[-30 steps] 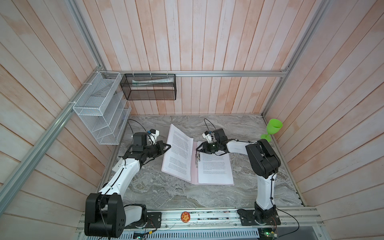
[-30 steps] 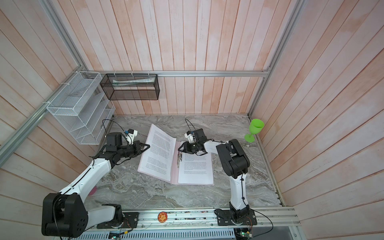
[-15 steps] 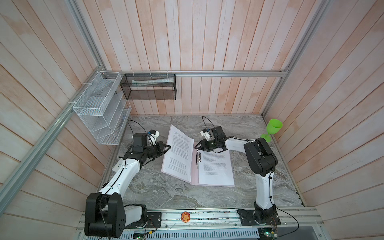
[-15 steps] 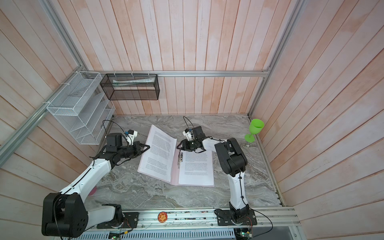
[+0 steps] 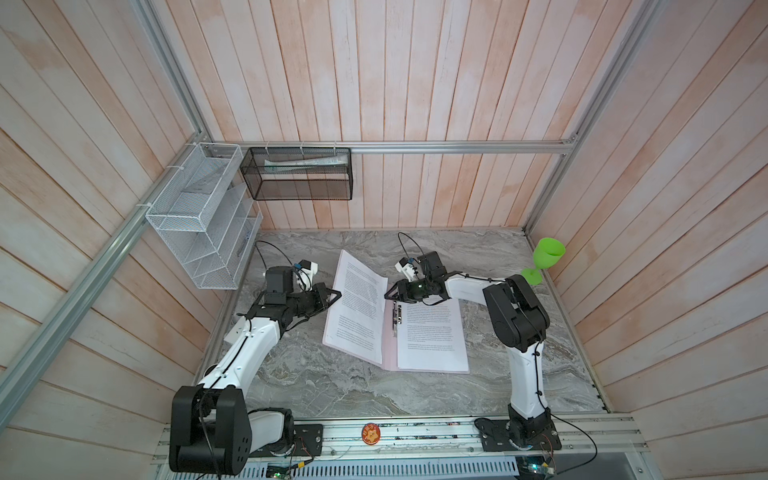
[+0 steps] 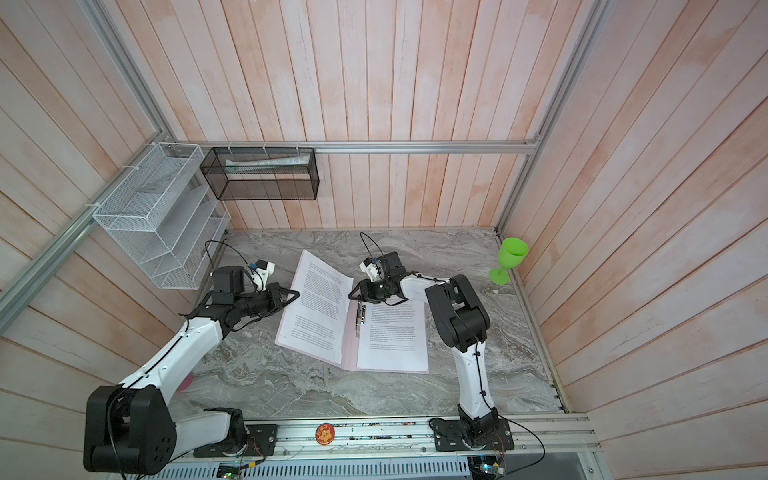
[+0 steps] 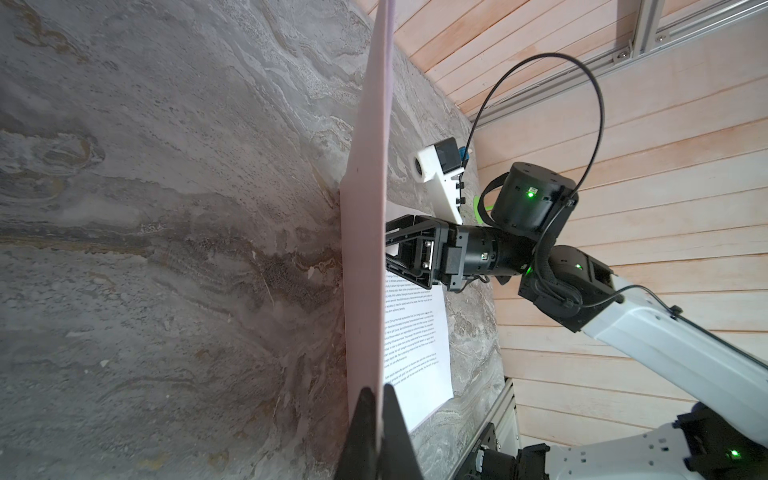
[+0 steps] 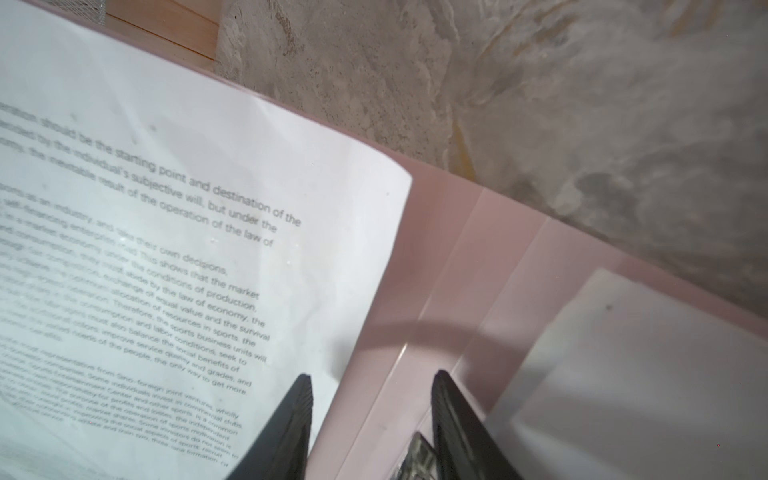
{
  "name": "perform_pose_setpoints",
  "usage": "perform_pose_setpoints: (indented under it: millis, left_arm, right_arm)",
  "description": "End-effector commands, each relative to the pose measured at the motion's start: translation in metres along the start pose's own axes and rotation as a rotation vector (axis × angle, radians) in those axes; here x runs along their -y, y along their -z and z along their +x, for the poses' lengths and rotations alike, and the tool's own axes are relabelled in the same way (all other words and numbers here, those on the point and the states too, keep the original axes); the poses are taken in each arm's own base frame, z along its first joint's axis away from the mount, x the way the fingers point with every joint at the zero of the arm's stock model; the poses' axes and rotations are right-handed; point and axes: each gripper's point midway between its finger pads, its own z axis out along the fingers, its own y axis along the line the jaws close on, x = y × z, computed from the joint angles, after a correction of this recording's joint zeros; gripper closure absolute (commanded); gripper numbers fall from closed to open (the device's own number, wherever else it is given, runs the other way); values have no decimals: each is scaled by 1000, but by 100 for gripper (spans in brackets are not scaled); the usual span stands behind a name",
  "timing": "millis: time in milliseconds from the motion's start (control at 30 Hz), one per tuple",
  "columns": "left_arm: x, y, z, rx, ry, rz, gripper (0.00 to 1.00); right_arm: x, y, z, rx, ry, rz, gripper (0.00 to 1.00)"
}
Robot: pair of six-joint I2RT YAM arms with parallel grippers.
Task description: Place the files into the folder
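Folder point(image 5: 389, 357) lies open on the table point(image 5: 332, 386), spine running front to back, the files point(image 5: 430, 340) resting on each half. Left gripper point(image 5: 335, 294) is clamped on the left cover's outer edge, tilting it up. Right gripper point(image 5: 389, 293), jaws apart, hovers over the spine's far end, nearer arm to the clip point(image 5: 396, 318).
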Motion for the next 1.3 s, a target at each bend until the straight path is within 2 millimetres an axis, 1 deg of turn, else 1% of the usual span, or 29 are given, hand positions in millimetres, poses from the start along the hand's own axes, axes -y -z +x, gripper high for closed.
perform_pose_setpoints:
  millis: [0,333,600,733,900,1067,1133,1267]
  left_arm:
    - [1,1,-1,14,-10,17,100]
    - [-3,-1,-1,17,4,5,100]
    - [-6,-1,-1,23,15,-8,100]
    - [-5,0,-2,25,13,-4,100]
    - [-5,2,-1,31,13,-10,100]
    - [-7,4,1,43,24,-14,100]
    - [-8,5,2,53,30,-19,100]
    - [-9,9,4,74,34,-29,100]
  right_arm:
    - [-5,-5,3,-32,14,-22,55]
    - [-30,1,3,-32,51,-62,56]
    - [-51,4,16,-41,78,-70,56]
    - [-56,5,26,-45,75,-71,55]
    - [-56,8,34,-42,60,-54,55]
    - [-58,16,31,-7,38,-29,56]
    - [-57,22,25,25,14,4,55]
    - [-65,41,10,110,-12,53,56]
